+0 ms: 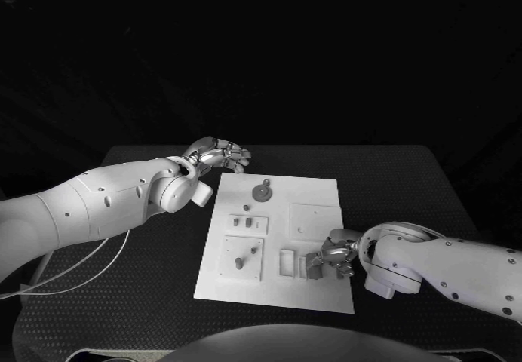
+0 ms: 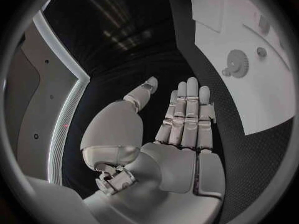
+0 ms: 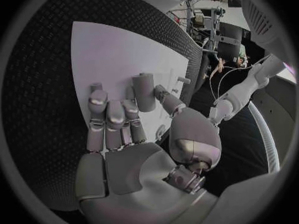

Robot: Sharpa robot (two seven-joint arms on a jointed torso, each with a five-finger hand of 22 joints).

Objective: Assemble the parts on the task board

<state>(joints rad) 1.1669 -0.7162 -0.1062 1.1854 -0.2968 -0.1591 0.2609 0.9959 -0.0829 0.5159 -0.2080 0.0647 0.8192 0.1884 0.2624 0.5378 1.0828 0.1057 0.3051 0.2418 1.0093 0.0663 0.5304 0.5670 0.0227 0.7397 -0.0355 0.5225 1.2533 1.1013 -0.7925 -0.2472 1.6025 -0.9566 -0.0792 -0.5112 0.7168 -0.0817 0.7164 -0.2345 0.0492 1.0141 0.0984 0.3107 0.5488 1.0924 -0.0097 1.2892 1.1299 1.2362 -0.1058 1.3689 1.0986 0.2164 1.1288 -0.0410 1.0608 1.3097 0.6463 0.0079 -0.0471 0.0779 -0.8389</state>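
A: Which step is in hand?

B: I judge it a placing step. In the head view the right hand (image 1: 330, 258) sits low over the lower right part of the task board (image 1: 315, 188). In the right wrist view a small cylindrical part (image 3: 144, 91) is pinched between the thumb and a finger, while the other fingers (image 3: 107, 115) are curled over the white plate.

A: And the left hand?

B: The left hand (image 1: 219, 154) hangs off the board, at its upper left corner over the black table (image 1: 130, 249). In the left wrist view its fingers (image 2: 187, 114) are stretched out, pressed side by side, thumb apart, holding nothing.

A: Where are the other parts?

B: A gear (image 1: 263, 194) lies in the upper middle of the board with a small round piece (image 1: 265, 182) just above it. Two short pegs (image 1: 246, 222) stand at centre left, and another peg (image 1: 239, 263) stands in the lower left square plate.

A: What does the next move call for?

B: Probably lining the pinched cylinder upright over a seat near the rectangular slots (image 1: 287, 262) just beside the hand, then lowering it straight. Which seat is meant, I cannot tell.
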